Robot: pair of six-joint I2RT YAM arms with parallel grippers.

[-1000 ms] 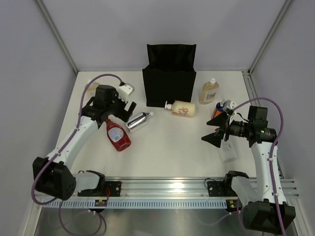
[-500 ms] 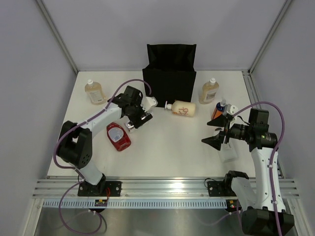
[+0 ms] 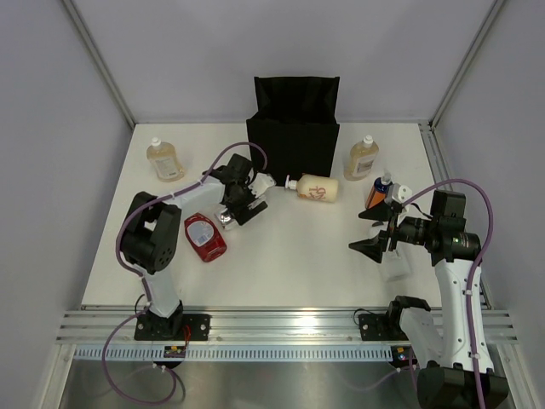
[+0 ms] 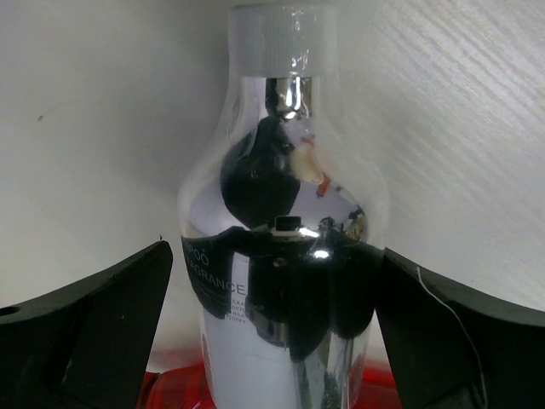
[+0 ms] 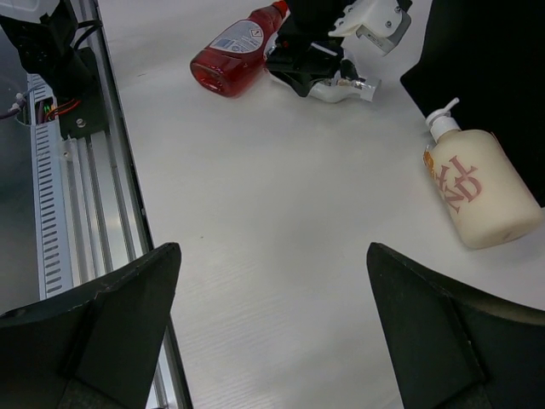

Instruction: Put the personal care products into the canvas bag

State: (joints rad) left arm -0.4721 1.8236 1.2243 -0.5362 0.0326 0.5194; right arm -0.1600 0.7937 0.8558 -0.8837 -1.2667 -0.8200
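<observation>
Left gripper [image 3: 242, 205] is spread wide, straddling the silver bottle [image 4: 281, 170], which lies on the bench [image 3: 289, 268] near-left of the canvas bag [image 3: 294, 136]. Can't tell if the pads touch it. Red bottle [image 3: 203, 237] lies just near-left of it. Right gripper [image 3: 367, 231] is spread and empty at the right, beside the flat white bottle [image 3: 397, 266]. Cream pump bottle [image 3: 318, 188] lies against the bag's near side.
</observation>
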